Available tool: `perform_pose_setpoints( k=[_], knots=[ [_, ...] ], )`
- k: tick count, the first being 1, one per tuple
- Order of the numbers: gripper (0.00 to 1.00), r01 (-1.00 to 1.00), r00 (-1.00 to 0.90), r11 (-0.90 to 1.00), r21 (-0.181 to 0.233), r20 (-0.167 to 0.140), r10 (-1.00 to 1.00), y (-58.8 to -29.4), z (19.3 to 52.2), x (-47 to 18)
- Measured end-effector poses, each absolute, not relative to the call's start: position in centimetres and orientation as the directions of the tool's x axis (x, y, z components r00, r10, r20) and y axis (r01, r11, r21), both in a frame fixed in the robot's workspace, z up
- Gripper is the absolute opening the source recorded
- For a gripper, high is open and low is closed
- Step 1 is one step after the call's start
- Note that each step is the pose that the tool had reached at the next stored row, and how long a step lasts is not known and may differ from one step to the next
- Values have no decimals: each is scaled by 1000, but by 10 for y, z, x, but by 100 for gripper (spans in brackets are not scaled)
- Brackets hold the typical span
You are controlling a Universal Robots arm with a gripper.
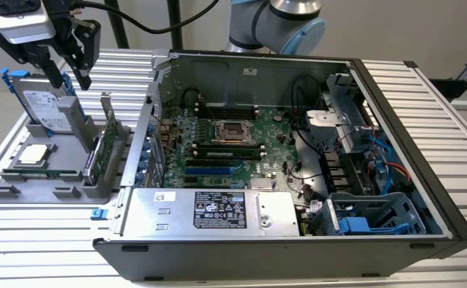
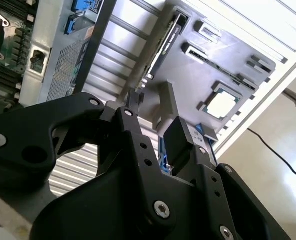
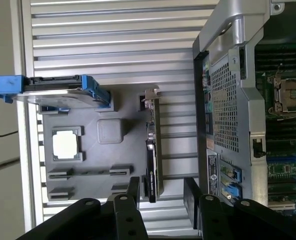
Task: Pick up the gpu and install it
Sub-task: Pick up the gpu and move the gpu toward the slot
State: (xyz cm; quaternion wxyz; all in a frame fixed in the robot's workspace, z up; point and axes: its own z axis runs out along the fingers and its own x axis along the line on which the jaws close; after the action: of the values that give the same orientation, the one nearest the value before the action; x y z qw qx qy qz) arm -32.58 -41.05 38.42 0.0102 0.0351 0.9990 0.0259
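The gpu stands on edge in a slot of the grey holder, green board facing sideways and silver bracket rising at its back end. It sits between the holder's other parts and the open computer case. My gripper hangs open above the holder's back end, over the hard drive and a little behind and above the gpu, with nothing between its fingers. In both wrist views the gpu is seen edge-on beyond my open gripper.
A silver hard drive with blue frame stands upright in the holder, and a processor chip lies flat beside it. The case's motherboard lies exposed, with a power supply at the front and cables at the exterior view's right.
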Motion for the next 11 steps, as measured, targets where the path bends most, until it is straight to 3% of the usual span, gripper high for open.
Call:
perform_pose_setpoints(
  k=[11],
  knots=[
    [100, 70, -997, 996, 53, -19, 71, -411, 382, -326]
  ],
)
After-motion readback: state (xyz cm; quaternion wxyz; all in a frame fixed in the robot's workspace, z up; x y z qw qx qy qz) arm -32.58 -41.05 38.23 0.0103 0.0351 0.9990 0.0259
